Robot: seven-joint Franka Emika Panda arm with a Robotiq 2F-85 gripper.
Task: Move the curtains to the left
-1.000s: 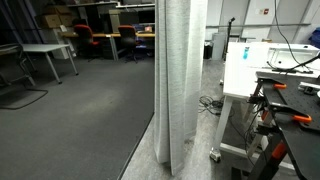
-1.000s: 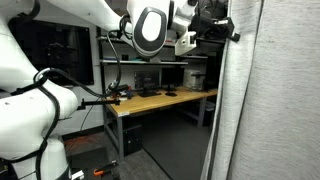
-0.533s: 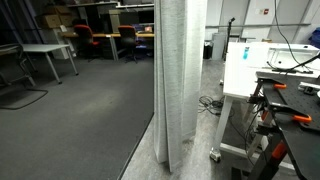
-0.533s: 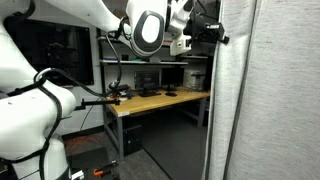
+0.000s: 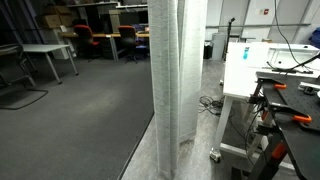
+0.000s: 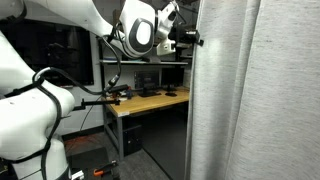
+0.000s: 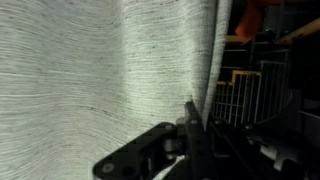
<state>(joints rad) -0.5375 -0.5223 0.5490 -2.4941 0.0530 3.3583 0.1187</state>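
Hand (image 6: 189, 40) seemingly touches the curtains (image 6: 250, 100) at their edge.

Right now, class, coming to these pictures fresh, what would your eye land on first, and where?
The curtains dominate: tall pale pleated fabric hanging to the floor, central in an exterior view and filling the wrist view. Next, the big white robot arm, its gripper meeting the curtains' edge high up. A white cart stands beside the fabric.

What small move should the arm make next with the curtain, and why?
Probably a short sideways pull toward the wooden desk: the claw is high up at the curtain edge, and the desk side of the opening lies uncovered.
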